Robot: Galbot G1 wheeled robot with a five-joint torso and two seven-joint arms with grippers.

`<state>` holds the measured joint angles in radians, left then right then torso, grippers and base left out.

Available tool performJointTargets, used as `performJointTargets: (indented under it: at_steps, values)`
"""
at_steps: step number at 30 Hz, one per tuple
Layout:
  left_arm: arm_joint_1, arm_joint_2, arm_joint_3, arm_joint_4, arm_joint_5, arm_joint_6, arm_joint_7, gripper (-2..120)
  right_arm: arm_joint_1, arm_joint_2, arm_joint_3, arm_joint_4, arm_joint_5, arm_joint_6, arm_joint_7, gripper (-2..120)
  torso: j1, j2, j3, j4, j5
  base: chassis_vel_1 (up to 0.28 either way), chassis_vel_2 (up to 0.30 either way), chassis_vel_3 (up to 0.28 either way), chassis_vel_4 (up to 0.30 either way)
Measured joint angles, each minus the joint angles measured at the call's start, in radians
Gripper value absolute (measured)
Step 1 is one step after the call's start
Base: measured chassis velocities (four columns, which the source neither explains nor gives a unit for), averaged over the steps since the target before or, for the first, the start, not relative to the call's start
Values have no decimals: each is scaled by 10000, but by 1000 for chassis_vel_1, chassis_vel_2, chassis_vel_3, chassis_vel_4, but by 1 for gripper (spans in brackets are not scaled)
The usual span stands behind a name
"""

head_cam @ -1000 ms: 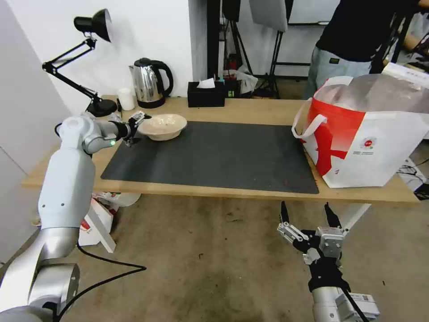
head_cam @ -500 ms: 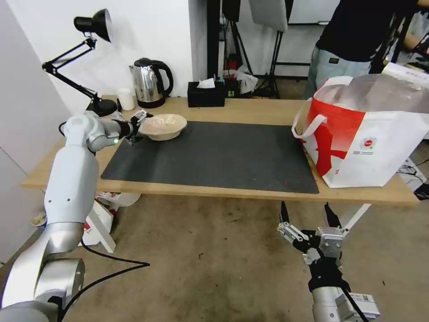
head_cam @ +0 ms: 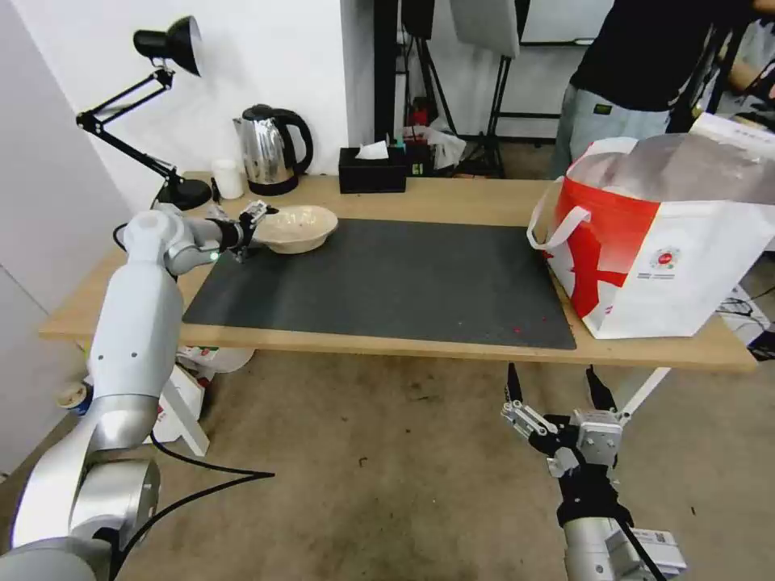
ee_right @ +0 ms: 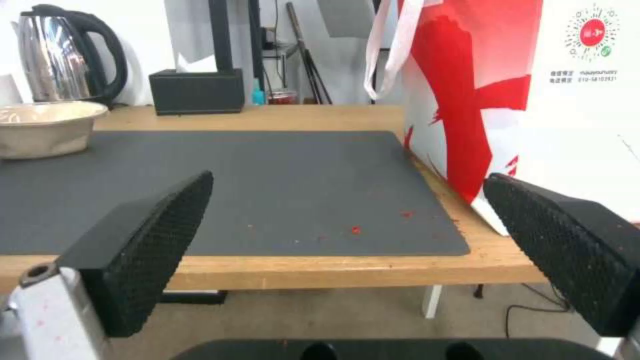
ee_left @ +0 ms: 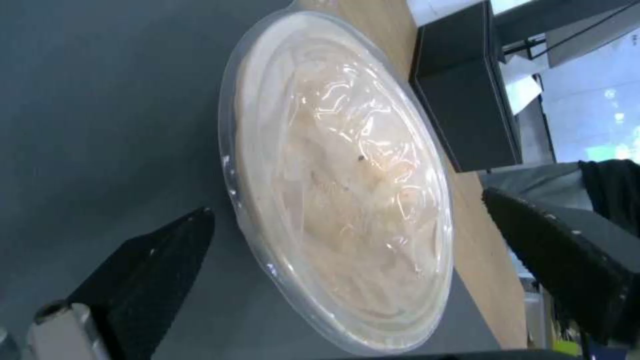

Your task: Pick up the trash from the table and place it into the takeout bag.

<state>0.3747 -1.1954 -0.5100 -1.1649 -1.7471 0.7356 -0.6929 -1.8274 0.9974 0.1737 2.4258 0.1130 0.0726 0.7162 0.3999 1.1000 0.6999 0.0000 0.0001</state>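
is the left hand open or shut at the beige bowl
Open: the left hand has its fingers spread either side of the beige bowl, not touching its rim.

A steel kettle [head_cam: 271, 150] is standing along the table's far edge, a white cup [head_cam: 229, 178] just beside it. A black tissue box [head_cam: 371, 170] is sitting farther along. A black desk lamp [head_cam: 172, 48] is occupying the far left corner.

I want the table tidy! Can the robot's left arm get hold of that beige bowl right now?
Probably yes. The left gripper is open right at the beige bowl's near rim on the dark mat, one finger on each side, with nothing between. The right gripper waits, open, below the table edge.
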Motion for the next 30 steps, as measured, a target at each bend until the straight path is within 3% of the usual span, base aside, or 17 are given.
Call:
performJointTargets:
  at_steps: [12, 20, 30]
  values:
    - [135, -71, -319, -6, 207, 1, 302, 100, 0, 0, 0, 0, 0, 0, 0, 100, 1, 0, 0, 2, -2, 0, 0, 0, 0]
    - [440, -241, -468, -69, 774, -2, 970, 100, 0, 0, 0, 0, 0, -1, 0, 100, 0, 0, 1, 0, -1, 0, 0, 0, 0]
    - [815, -290, -693, -411, 820, -42, 1029, 100, 0, 0, 1, 0, 0, 0, 0, 100, 0, 0, 0, 1, -1, 0, 0, 0, 0]
